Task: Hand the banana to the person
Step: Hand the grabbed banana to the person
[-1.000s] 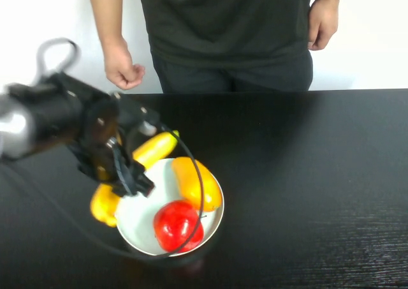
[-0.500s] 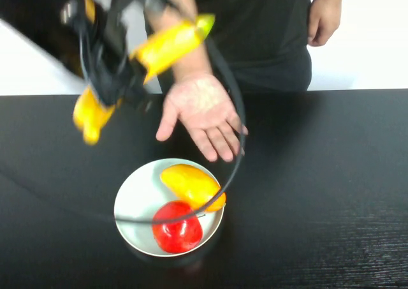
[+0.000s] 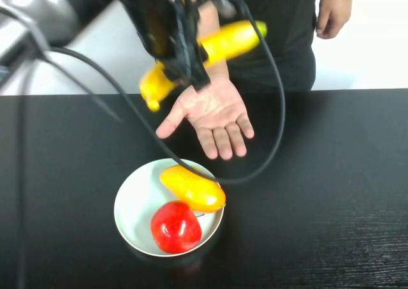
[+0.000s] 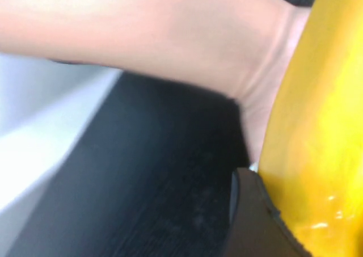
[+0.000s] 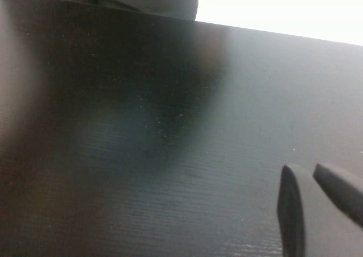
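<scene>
My left gripper is raised above the table's far edge, shut on the banana. The long yellow fruit lies slanted, its greenish tip up and to the right, just above the person's open palm. The person stands behind the table in a black shirt. In the left wrist view the banana fills the side beside one dark finger, with the person's forearm close behind. My right gripper is out of the high view, low over the black table, fingers together and empty.
A white bowl stands on the black table under the hand. It holds a plump yellow-orange mango and a red apple. My left arm's black cable loops down over the bowl.
My left gripper lifted the banana from across the bowl's rim and carried it up and right. The person's hand came out palm up. The banana now hangs over that palm.
</scene>
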Action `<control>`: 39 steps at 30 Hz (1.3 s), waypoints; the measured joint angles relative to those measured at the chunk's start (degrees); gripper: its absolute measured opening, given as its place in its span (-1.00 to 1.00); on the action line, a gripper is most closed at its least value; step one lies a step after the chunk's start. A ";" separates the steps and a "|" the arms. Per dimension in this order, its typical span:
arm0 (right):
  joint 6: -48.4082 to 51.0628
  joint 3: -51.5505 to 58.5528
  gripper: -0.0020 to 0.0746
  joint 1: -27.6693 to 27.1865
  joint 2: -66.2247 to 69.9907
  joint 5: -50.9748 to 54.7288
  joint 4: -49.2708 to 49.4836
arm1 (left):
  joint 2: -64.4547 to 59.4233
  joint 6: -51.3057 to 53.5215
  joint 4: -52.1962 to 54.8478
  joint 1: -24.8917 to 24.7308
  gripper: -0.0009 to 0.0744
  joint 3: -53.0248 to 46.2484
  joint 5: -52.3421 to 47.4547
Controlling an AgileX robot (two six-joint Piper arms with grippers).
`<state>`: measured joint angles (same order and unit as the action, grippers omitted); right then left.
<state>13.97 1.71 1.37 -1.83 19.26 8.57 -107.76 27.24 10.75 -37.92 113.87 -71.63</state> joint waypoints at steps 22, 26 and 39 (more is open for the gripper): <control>0.00 0.00 -0.97 0.00 0.00 0.00 0.02 | -7.79 2.51 -4.19 0.00 0.22 0.00 0.35; 0.00 0.00 -0.97 0.00 0.00 0.00 0.02 | -7.79 2.51 -3.97 0.00 0.34 0.00 0.35; 0.00 0.00 -0.97 0.00 0.00 0.00 0.13 | 1.74 1.59 -3.08 -2.26 0.32 0.00 0.25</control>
<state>13.97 1.71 1.37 -1.83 19.26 8.70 -106.02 28.83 7.67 -40.19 113.87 -71.38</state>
